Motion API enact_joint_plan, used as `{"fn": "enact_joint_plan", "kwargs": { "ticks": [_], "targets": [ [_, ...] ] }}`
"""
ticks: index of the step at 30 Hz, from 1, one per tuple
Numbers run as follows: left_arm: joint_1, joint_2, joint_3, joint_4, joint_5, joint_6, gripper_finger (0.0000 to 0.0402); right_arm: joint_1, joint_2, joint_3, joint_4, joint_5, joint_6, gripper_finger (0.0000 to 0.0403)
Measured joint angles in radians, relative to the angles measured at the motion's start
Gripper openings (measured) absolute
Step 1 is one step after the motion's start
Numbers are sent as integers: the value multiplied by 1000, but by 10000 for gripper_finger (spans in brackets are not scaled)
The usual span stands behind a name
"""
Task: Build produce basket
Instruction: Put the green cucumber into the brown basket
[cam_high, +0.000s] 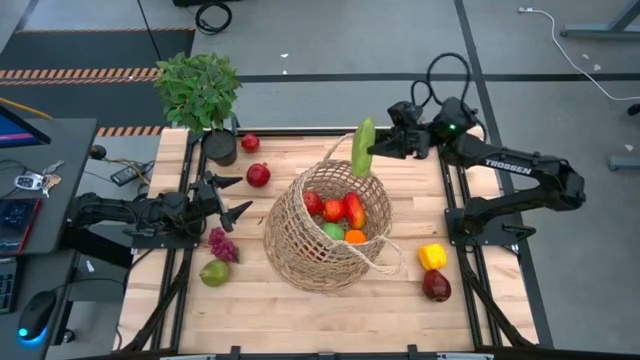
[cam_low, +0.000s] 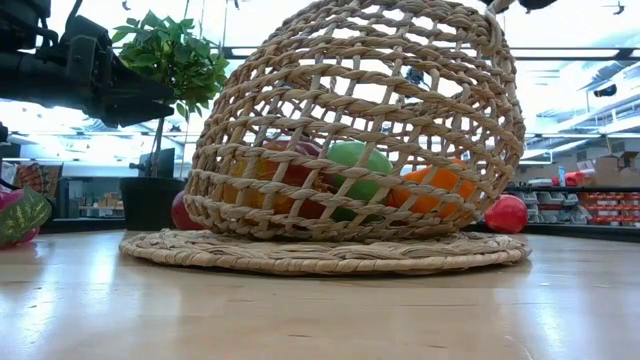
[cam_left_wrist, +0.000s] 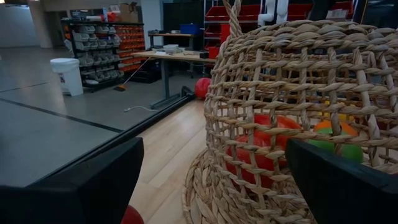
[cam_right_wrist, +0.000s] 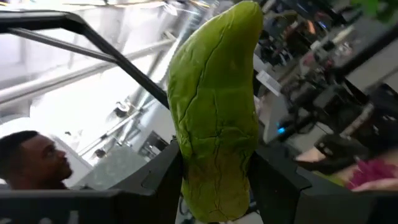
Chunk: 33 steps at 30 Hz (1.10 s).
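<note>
The tan wicker basket (cam_high: 325, 228) sits mid-table with red, orange and green produce (cam_high: 340, 215) inside. My right gripper (cam_right_wrist: 217, 186) is over the basket's far rim, shut on a long green vegetable (cam_high: 362, 148). My left gripper (cam_high: 232, 197) hovers open left of the basket, its fingers (cam_left_wrist: 81, 186) facing the basket wall (cam_left_wrist: 298, 112). Two red fruits (cam_high: 258, 175), purple grapes (cam_high: 222, 244), a green pear (cam_high: 214, 272), a yellow pepper (cam_high: 432, 256) and a dark red fruit (cam_high: 436, 286) lie on the table. My right gripper pinches the long green vegetable between its two fingers (cam_right_wrist: 165, 177), on the lower part of its body (cam_right_wrist: 214, 168). The fingers come level from the table's right side and lie across it. The vegetable is lifted clear above the basket's far rim, most of its length standing free beyond the fingers.
A leafy plant in a black pot (cam_high: 205, 100) stands at the far left corner. Dark frame rails (cam_high: 452, 200) run along both sides of the wooden top. A person (cam_right_wrist: 31, 158) shows in the right wrist view. Bare wood (cam_high: 300, 315) lies near the front edge.
</note>
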Motion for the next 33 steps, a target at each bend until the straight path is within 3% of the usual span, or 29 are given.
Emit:
{"fn": "enact_joint_plan", "kwargs": {
  "ticks": [6, 26, 33],
  "targets": [
    [0, 0, 0, 0, 0, 0, 398, 28, 42, 37, -87, -21, -59, 172],
    [0, 0, 0, 0, 0, 0, 398, 99, 62, 46, -85, 34, -34, 172],
    [0, 0, 0, 0, 0, 0, 398, 130, 65, 176, -266, 43, -143, 172]
  ]
}}
